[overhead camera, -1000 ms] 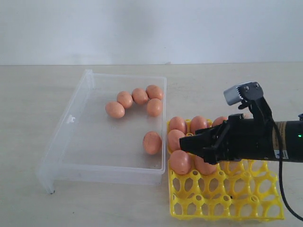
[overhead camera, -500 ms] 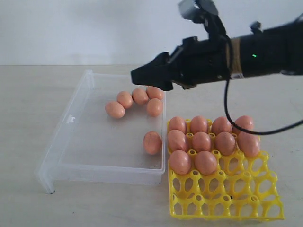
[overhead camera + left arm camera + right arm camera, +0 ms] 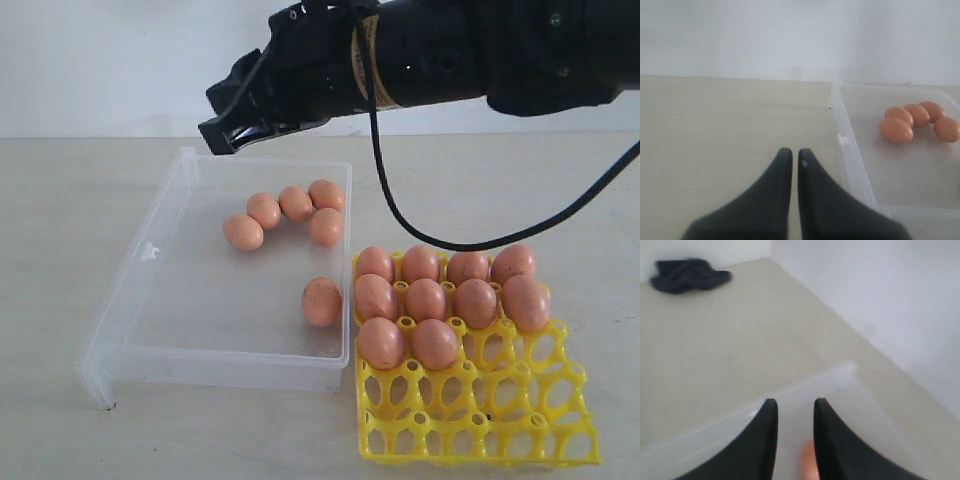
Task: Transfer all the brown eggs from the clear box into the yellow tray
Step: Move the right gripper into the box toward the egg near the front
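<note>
Several brown eggs (image 3: 321, 301) lie in the clear box (image 3: 150, 252), most in a cluster near its far wall (image 3: 896, 130). Several more eggs (image 3: 426, 299) fill the two far rows and part of the third row of the yellow tray (image 3: 500, 420). My right gripper (image 3: 222, 135) (image 3: 794, 407) hangs open and empty above the box's far left corner, reaching across from the right. A blurred egg (image 3: 809, 462) shows below its fingers. My left gripper (image 3: 791, 152) is shut and empty over bare table beside the box's rim (image 3: 840, 125); it is out of the exterior view.
The tray sits against the box's right front corner. The tray's near cups (image 3: 420, 440) hold nothing. A dark crumpled cloth (image 3: 690, 272) lies far off on the table in the right wrist view. A white wall (image 3: 100, 60) stands behind the table.
My right arm has risen from low over the tray's eggs and swung left and back, ending above the box's far left corner. The eggs have not moved.
</note>
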`<state>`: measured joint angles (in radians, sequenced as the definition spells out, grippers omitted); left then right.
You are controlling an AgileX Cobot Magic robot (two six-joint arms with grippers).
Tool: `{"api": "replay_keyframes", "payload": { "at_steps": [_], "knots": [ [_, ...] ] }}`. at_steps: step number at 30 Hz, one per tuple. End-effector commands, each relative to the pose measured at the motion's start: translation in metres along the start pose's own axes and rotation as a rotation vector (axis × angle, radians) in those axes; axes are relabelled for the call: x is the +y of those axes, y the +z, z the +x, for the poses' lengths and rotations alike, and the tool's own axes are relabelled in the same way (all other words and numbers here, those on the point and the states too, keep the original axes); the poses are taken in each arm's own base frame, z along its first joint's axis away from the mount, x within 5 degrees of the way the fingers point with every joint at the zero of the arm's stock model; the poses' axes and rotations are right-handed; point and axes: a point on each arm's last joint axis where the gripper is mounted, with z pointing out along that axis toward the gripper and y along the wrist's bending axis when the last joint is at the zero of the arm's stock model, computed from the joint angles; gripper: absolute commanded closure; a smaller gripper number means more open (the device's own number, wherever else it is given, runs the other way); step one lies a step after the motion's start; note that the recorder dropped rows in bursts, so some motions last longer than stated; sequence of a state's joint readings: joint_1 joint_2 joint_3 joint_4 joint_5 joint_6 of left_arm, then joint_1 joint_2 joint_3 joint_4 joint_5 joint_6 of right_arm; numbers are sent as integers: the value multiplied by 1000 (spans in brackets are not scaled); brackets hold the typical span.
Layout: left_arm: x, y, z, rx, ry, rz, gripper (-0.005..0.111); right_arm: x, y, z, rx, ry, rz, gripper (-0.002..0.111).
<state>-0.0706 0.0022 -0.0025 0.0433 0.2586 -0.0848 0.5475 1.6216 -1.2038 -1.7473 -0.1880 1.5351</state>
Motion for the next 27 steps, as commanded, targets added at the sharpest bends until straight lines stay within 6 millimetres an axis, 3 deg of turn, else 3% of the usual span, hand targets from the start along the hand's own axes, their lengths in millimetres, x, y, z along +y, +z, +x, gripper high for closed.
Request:
{"api": "replay_keyframes", "payload": {
  "at_steps": [1,3,4,6,9,13,15,18,21,27],
  "knots": [
    [0,0,0,-8,-1,-2,103,-16,-10,-11,43,-276,447,89],
    [0,0,0,-8,-1,-2,103,-24,-18,-9,167,-333,595,95],
    [0,0,0,-8,-1,-2,103,-30,-22,-3,279,-274,637,103],
    [0,0,0,-8,-1,-2,103,-40,-28,1,453,-229,619,108],
    [0,0,0,-8,-1,-2,103,-54,-29,9,669,-14,427,108],
    [0,0,0,-8,-1,-2,103,-60,-15,8,800,237,72,108],
    [0,0,0,-8,-1,-2,103,-56,-3,9,831,268,-49,108],
    [0,0,0,-8,-1,-2,103,-52,20,22,898,259,-98,108],
    [0,0,0,-8,-1,-2,103,-51,38,43,964,271,-118,98],
    [0,0,0,-8,-1,-2,103,-49,59,72,1042,309,-133,54]
  ]
}}
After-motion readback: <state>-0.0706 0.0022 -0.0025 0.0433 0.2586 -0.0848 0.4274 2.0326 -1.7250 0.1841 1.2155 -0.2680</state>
